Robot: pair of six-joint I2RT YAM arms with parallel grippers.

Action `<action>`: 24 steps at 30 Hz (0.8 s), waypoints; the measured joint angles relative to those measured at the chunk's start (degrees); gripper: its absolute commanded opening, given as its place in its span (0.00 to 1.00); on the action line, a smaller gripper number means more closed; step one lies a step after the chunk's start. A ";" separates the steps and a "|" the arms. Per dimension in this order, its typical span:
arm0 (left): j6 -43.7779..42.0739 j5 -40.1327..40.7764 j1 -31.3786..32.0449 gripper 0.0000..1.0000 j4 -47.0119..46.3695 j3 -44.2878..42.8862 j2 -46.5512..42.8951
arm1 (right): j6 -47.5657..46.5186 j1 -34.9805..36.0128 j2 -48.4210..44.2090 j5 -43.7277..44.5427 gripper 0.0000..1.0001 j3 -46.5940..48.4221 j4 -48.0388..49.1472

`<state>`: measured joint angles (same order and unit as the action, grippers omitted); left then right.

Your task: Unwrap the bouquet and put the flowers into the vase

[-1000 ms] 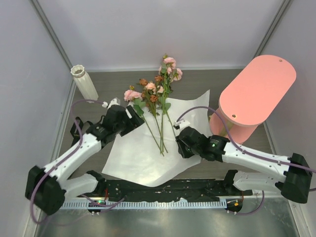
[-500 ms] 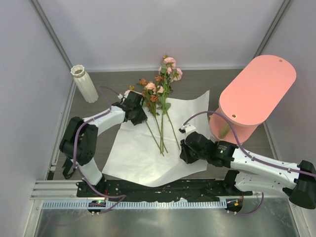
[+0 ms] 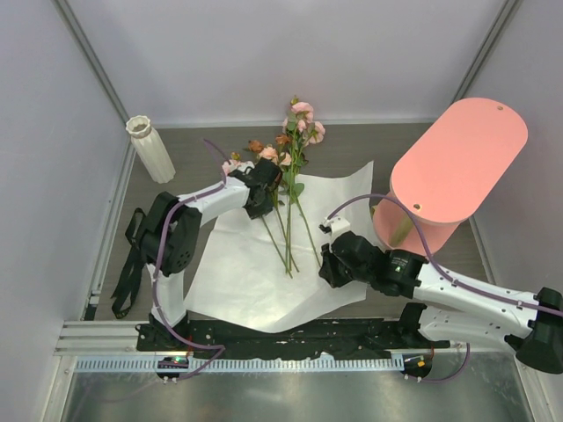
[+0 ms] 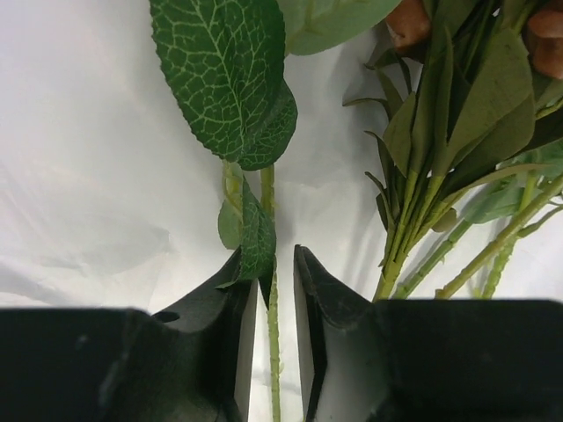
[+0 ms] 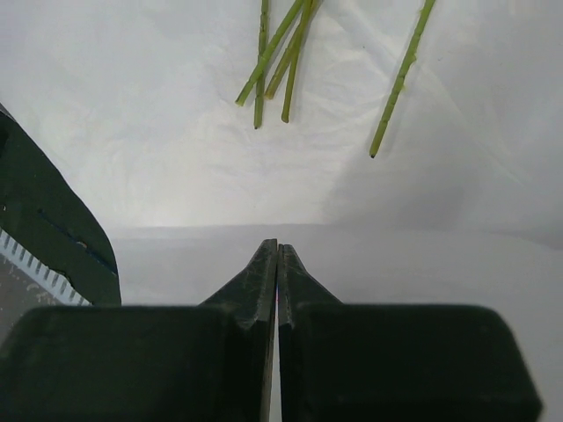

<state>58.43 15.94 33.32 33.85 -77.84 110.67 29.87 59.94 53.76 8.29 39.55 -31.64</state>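
The unwrapped flowers [image 3: 286, 163], pink, peach and rust-brown on long green stems, lie across the flattened white paper [image 3: 237, 272]. My left gripper [image 3: 266, 202] is at their left side, below the blooms. In the left wrist view its jaws [image 4: 281, 259] stand narrowly apart around one green stem [image 4: 273, 334], with a gap still showing beside it. My right gripper [image 3: 327, 264] sits at the paper's right edge. Its fingers [image 5: 278, 251] are shut, and a raised fold of the paper runs up to the tips. The ribbed white vase [image 3: 151, 149] stands at the far left.
A big pink tiered oval stand [image 3: 457, 167] fills the right side of the table. Cut stem ends [image 5: 290, 61] lie on the paper ahead of the right gripper. Grey walls close in the table at the back and on both sides.
My left arm swung right from the paper's left edge to the flowers, and its jaws narrowed around a stem. My right gripper closed at the paper's right edge.
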 measured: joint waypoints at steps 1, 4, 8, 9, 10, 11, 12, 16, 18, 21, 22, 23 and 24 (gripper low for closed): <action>0.00 0.85 0.35 0.20 0.74 -0.61 0.52 | -0.11 0.00 -0.04 -0.02 0.06 0.09 0.07; 0.09 2.78 0.85 0.15 2.58 -1.73 1.79 | -0.57 0.00 -0.55 -0.04 0.06 0.11 0.35; 0.26 4.22 1.09 0.07 4.31 -1.88 2.84 | -1.25 0.00 -2.14 0.13 0.06 0.09 0.28; 0.35 4.42 1.11 0.04 4.55 -1.88 2.91 | -1.33 0.00 -2.62 0.24 0.06 0.09 0.31; 0.59 4.66 1.11 0.00 4.68 -1.88 2.93 | -1.53 0.00 -3.21 0.42 0.06 0.09 0.28; 0.79 4.85 1.14 0.00 4.79 -1.90 2.93 | -1.70 0.00 -3.61 0.55 0.06 0.09 0.26; 0.87 5.35 1.31 0.00 5.20 -2.01 2.93 | -1.95 0.00 -4.09 0.68 0.06 0.09 0.28; 1.05 8.50 2.49 0.00 7.10 -2.49 2.82 | -2.67 0.00 -5.03 0.83 0.09 0.09 0.33; 1.14 10.54 3.37 0.00 8.33 -2.43 1.95 | -2.91 0.00 -5.42 0.79 0.11 0.07 0.33; 1.16 14.08 5.33 0.00 9.51 -0.79 -2.82 | -3.26 0.00 -6.32 0.76 0.12 0.02 0.37; 0.96 15.26 6.08 0.00 9.68 0.15 -5.40 | -3.39 0.00 -6.71 0.72 0.13 -0.02 0.37; 0.66 16.48 6.73 0.00 9.64 1.16 -8.37 | -3.50 0.00 -7.13 0.59 0.13 -0.02 0.37; 0.13 17.57 7.32 0.00 9.51 2.10 -11.50 | -3.65 0.00 -7.54 0.55 0.13 -0.02 0.37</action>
<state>58.57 33.52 40.64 43.35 -75.75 99.18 26.22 59.94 46.22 8.84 39.53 -31.27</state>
